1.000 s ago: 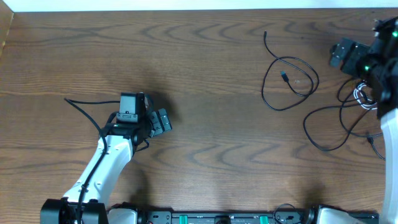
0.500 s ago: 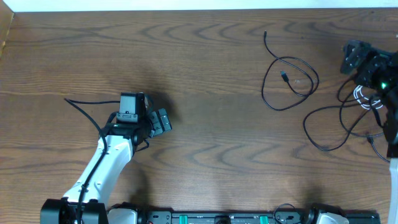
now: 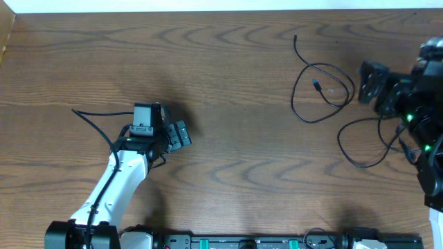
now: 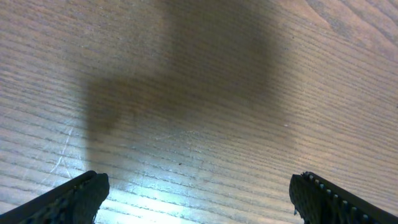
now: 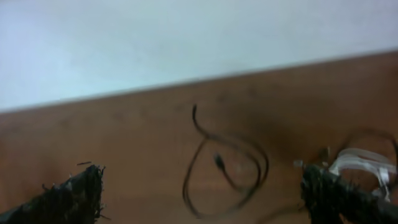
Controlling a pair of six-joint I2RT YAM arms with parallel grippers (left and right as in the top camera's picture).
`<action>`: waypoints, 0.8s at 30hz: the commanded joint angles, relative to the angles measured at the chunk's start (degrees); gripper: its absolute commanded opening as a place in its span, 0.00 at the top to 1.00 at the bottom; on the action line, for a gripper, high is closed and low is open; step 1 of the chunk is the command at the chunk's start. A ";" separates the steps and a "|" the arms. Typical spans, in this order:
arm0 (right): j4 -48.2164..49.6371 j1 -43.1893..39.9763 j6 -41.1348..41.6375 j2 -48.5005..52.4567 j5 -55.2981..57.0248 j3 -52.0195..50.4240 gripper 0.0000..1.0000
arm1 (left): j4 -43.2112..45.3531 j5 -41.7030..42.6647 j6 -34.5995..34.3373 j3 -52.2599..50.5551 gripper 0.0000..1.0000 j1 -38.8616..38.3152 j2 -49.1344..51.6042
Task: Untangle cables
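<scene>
Nearest us, item one: left gripper (image 4: 199,198), jaws spread wide with nothing between them, low over the bare table (image 3: 228,62), well apart from every cable. Item two: right gripper (image 3: 372,83), jaws likewise spread and empty, above the table's right side. Beside it we list a bunch of black cables (image 3: 340,142) and a white cable (image 5: 364,157). Farthest: one looped black cable (image 3: 315,84), left of the bunch.

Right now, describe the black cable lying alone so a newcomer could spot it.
On the right side of the wooden table, just left of the right gripper, one thin black cable lies in a single open loop. Unlike the tangle beneath that arm, it touches no other cable.
</scene>
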 commanded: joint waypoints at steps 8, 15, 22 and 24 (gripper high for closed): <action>-5.84 2.25 -2.16 0.96 4.63 -9.01 0.01 | -0.13 -1.18 0.90 -0.76 0.02 0.13 0.46; 7.69 2.25 -5.97 -0.66 2.10 -24.04 0.01 | -0.13 -1.20 0.90 -0.76 0.02 0.13 0.44; 20.52 2.27 -17.70 -1.97 -6.88 -29.88 0.01 | -0.13 -1.18 0.90 -0.76 0.02 0.13 0.44; 22.91 2.32 -17.79 -2.73 -6.99 -30.75 0.01 | -0.13 -1.20 0.90 -0.76 0.02 0.13 0.44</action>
